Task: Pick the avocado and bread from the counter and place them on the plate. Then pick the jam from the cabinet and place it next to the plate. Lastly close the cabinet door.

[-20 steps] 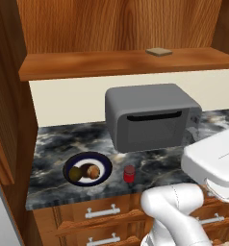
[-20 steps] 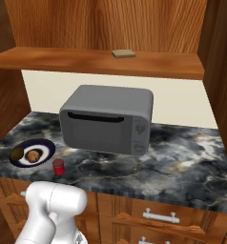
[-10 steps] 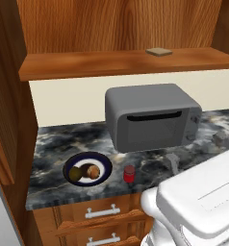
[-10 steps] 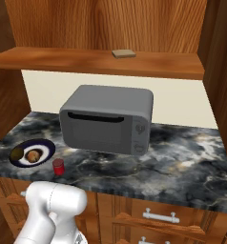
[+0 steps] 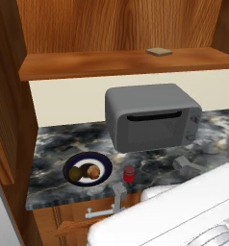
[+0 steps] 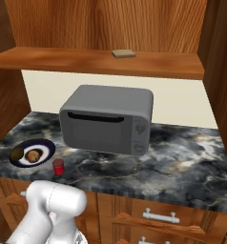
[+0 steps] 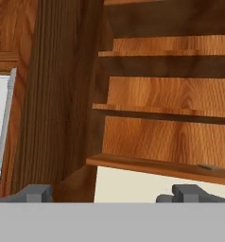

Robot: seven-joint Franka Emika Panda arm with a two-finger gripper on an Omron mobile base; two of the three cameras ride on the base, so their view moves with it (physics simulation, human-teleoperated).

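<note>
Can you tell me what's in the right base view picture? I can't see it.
A grey microwave sits on a dark marble counter, with a navy-rimmed plate holding an avocado and a bread roll, and a red jam jar beside it.

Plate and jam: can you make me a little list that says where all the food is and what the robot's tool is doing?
plate: on the counter, left of the microwave
avocado: on the plate
bread: on the plate, beside the avocado
jam: on the counter, right of the plate
tool: open, empty, facing the cabinet shelves
cabinet door: open
</note>
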